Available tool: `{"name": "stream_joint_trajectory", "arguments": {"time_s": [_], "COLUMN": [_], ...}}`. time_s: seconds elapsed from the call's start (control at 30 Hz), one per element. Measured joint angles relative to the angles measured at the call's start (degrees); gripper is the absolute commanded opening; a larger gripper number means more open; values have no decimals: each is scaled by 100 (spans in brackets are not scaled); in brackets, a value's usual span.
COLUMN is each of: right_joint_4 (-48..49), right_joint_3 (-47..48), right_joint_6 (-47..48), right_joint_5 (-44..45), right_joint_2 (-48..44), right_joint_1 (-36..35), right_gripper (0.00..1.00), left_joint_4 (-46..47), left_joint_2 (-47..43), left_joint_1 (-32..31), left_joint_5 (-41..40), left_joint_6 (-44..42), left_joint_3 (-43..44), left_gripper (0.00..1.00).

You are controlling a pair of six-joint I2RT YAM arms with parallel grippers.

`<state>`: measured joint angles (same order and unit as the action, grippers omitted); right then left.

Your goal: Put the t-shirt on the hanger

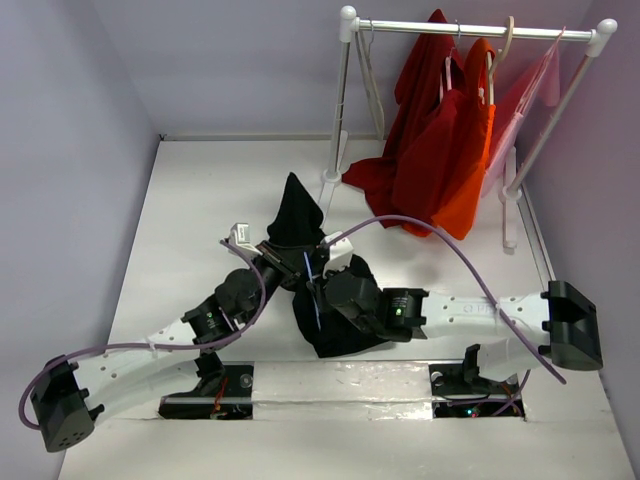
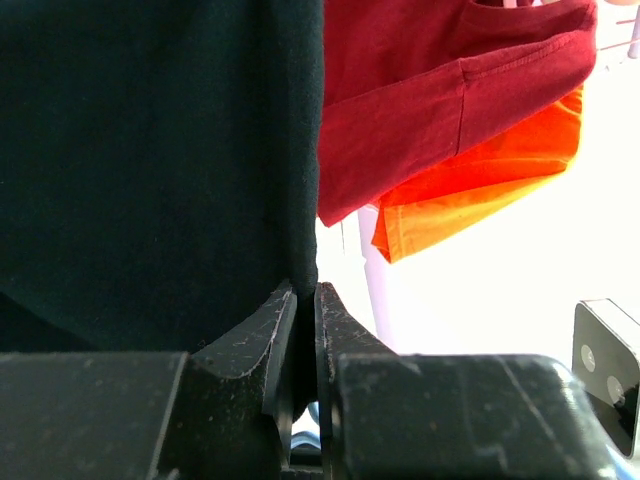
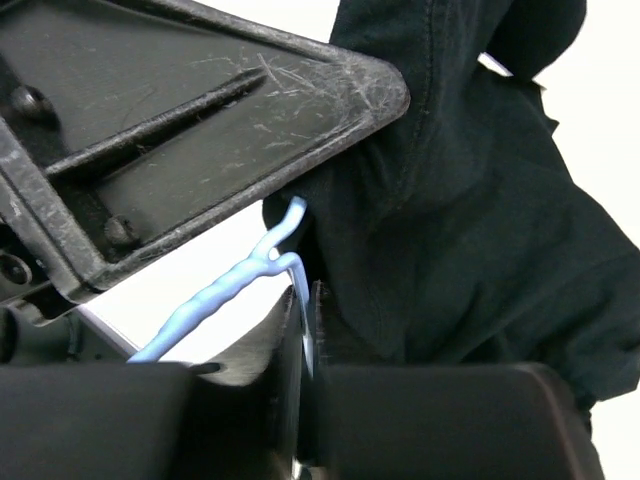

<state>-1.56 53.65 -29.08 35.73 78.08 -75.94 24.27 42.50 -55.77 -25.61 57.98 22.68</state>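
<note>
Step in hand: threading. Left hand (image 2: 305, 296) clenched on t-shirt (image 1: 296, 215) edge, cloth peaked toward 12 o'clock at mid-desk (image 1: 190, 200). Right hand (image 3: 307, 302) clenched on hanger (image 3: 222, 296) wire, 5 o'clock of peak. Next move, judged: feed hanger arm into the opening

Your top view is bright and even: the light looks diffuse, the white bench (image 1: 180, 200) shows no harsh glare, and the shadows under the arms are soft. The black t-shirt (image 1: 297, 215) reads there as one dark mass, its folds lost. In your left wrist view the background at right is blown out to white, while the left gripper (image 2: 305, 295) sits dim and slightly soft. Your right wrist view is overexposed behind too, yet the pale-blue hanger (image 3: 230, 288) stands out clearly and the fabric folds show.
</note>
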Motion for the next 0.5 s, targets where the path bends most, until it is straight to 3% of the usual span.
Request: {"name": "stream_joint_trajectory", "arguments": {"time_s": [0.07,0.1,0.13,0.17,0.27,0.43,0.5], "right_joint_4": [57,74,79,74,15,-238,-275], "right_joint_3": [-2,-2,-11,-17,-92,-321,-433], "right_joint_6": [-7,-24,-28,-31,-92,-133,-129], "right_joint_5": [-35,-66,-79,-96,-98,-181,-275], "right_joint_2": [4,2,0,-2,-61,-431,-649], "right_joint_1": [0,-2,-2,-2,37,74,98], "right_gripper": [0,0,0,0,0,0,0], "left_joint_4": [-31,-61,-136,-286,-693,-1150,-1257], "left_joint_2": [-44,-57,-63,-61,-2,219,402], "left_joint_1": [0,0,0,0,33,468,916], "left_joint_5": [-4,-4,-13,-31,-125,-203,-66], "left_joint_6": [-2,-24,-61,-140,-466,-1080,-1311], "left_joint_3": [0,9,44,125,555,1491,1825], "left_gripper": [0,6,15,32,54,59,53]}}
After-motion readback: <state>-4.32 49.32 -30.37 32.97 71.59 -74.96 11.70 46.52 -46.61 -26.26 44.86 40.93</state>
